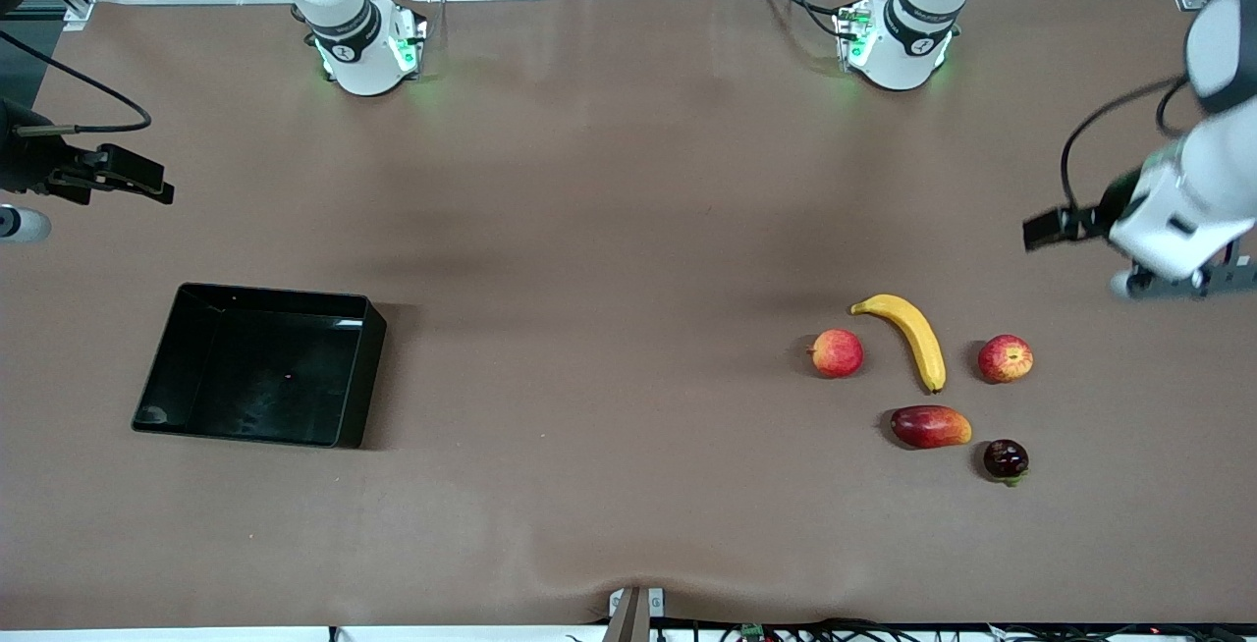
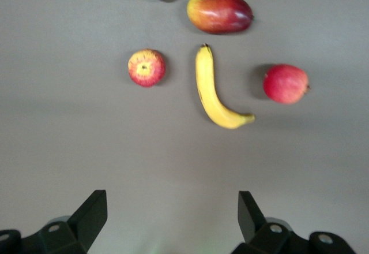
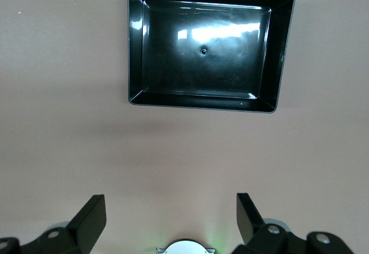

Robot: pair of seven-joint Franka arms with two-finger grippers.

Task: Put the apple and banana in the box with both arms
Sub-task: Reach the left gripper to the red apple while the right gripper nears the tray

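Observation:
The apple, red streaked with yellow, lies on the table at the left arm's end, beside the yellow banana. Both show in the left wrist view: the apple and the banana. The black box stands empty toward the right arm's end; it also shows in the right wrist view. My left gripper hangs open and empty over bare table by the fruits; its own view shows it. My right gripper hangs open and empty over bare table by the box, and shows in its own view.
A smooth pinkish-red round fruit lies beside the banana toward the right arm's end. An oblong red mango-like fruit and a small dark fruit lie nearer the front camera than the banana. The two arm bases stand along the table's back edge.

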